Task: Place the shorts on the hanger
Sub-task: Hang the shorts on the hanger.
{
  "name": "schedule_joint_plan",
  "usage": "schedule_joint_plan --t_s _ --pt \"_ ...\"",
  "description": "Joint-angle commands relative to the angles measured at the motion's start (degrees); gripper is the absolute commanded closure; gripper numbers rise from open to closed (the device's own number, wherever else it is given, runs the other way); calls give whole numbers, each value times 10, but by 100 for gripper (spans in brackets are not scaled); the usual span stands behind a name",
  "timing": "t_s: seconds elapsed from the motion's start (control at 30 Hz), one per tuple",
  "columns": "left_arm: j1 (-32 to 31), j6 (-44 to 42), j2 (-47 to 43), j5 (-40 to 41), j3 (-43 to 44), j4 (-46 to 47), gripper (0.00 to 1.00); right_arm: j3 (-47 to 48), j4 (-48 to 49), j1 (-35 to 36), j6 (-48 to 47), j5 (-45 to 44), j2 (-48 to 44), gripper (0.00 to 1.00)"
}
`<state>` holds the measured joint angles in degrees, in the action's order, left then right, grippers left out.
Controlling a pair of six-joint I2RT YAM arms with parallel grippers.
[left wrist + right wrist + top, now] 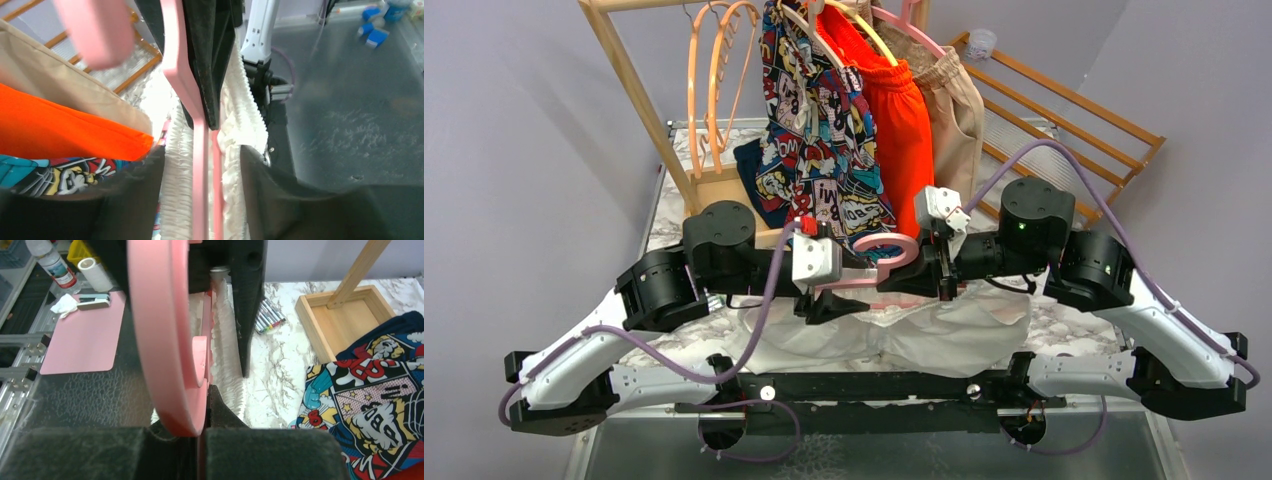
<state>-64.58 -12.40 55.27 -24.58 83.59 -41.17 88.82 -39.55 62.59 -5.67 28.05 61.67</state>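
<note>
The pink hanger (886, 262) hangs between my two grippers above the table's near edge, hook up. The white shorts (924, 335) droop from it onto the table. In the left wrist view the hanger's bars (200, 175) run straight between my fingers, with the gathered waistband (175, 190) on both sides. My left gripper (200, 150) is open, its jaws parted around waistband and bars, seen from above as left gripper (829, 303). My right gripper (202, 410) is shut on the hanger (155, 340) at the foot of its hook, beside the shorts (227, 340); from above it shows as right gripper (921, 275).
A wooden rack (639, 90) behind holds orange hangers (714, 70), comic-print shorts (824, 130), orange-red shorts (904, 120) and a beige garment (954, 110). Markers (267, 315) and the rack's wooden base tray (340, 320) lie on the marble table. A wooden frame (1074, 120) leans at the back right.
</note>
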Motion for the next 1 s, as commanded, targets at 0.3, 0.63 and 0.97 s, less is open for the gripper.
schedule_joint_plan --t_s 0.3,0.63,0.97 --pt "-1 5 -118 202 15 59 3 87 -33 0 59 -235 14 99" --pt "-1 55 -257 325 -40 58 4 188 -108 0 102 -316 114 99" --pt "0 88 -317 459 -108 46 5 263 -65 1 155 -417 225 99"
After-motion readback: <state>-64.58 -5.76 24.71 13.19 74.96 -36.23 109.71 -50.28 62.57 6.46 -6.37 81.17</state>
